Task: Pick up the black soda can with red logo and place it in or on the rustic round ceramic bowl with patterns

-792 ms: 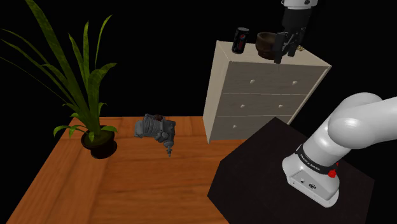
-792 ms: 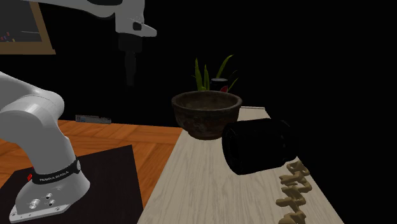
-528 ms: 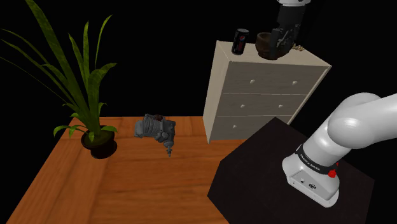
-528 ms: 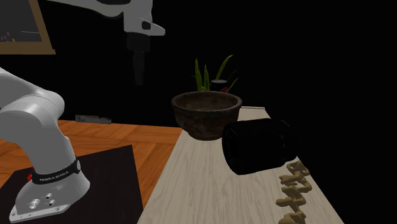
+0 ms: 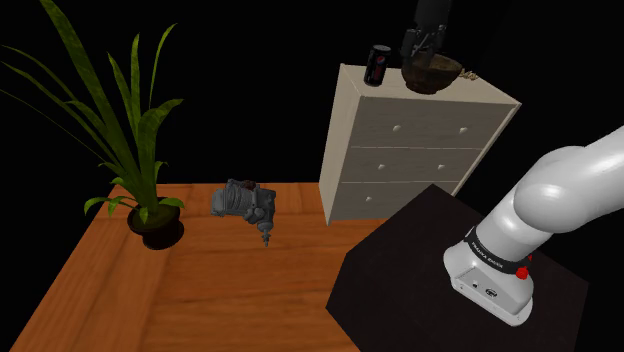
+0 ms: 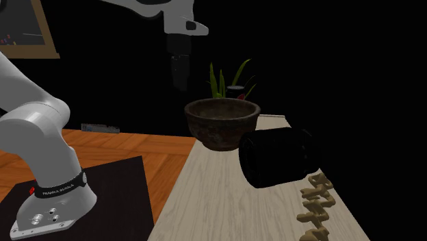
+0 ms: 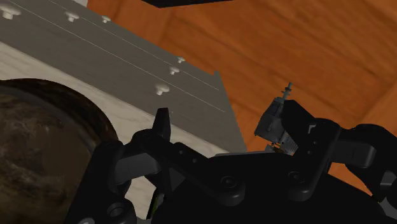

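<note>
The black soda can stands upright on the dresser, near the top's edge at the shoulder view's left, with the dark patterned bowl just beside it toward the middle. The gripper hovers above and off to one side of the bowl, its jaws apparently apart and holding nothing. This looks like the approach stage. The next move calls for shifting sideways past the bowl to the can, then lowering to straddle and clasp it.
</note>
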Robot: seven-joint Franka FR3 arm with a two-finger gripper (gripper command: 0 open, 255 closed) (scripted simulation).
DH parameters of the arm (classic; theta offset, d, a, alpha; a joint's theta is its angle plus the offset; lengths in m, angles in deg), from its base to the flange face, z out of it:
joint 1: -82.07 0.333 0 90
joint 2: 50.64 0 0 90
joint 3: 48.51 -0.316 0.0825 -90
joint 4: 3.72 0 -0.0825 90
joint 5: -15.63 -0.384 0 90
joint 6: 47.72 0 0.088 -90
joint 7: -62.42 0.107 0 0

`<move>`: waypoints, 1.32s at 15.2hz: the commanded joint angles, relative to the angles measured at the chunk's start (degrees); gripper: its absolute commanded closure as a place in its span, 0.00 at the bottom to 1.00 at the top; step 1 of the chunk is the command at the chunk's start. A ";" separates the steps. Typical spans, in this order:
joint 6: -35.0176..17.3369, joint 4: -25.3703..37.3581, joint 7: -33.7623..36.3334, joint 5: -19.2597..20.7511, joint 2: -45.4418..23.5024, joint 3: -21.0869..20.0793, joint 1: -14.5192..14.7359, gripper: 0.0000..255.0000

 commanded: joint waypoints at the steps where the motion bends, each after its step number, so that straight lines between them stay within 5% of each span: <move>1: -1.23 3.37 -1.56 -0.35 -3.65 1.16 -0.22 0.00; 13: -2.16 30.19 -10.75 -6.83 -27.21 6.24 -2.37 0.00; 20: -7.65 24.38 -10.73 -6.78 -26.88 6.13 -2.32 0.00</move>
